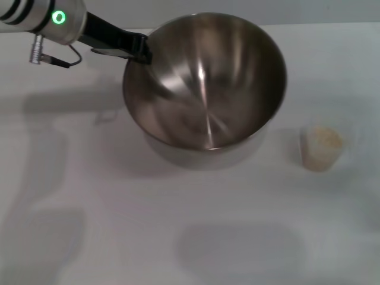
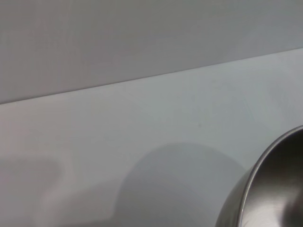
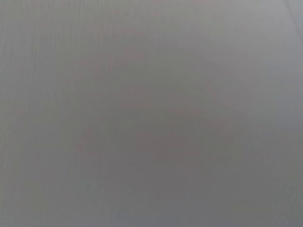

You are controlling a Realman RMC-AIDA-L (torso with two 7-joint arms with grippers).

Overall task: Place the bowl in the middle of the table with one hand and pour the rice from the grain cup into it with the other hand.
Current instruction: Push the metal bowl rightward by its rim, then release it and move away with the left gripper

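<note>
Head view gives you the white desk (image 1: pixel 119 225) filling nearly everything, with the steel mixing bowl (image 1: pixel 205 89) standing on it a little behind centre, empty and shiny inside. Your left arm comes in from the far left corner, green ring light glowing, and its left claw (image 1: pixel 141 50) meets the bowl's far-left rim, pinching that rim as far as you can see; the fingertips are partly hidden by the rim. Well to the right of the bowl and apart from it, the grain cup (image 1: pixel 320 148) stands upright on the desk, holding pale rice (image 1: pixel 325 138) close to its top. Left wrist view shows you only a curved piece of the bowl (image 2: pixel 272 189), bare desk (image 2: pixel 142 142) and the grey wall behind it. Your right claw appears in no view, and the right wrist view shows you only flat grey.
</note>
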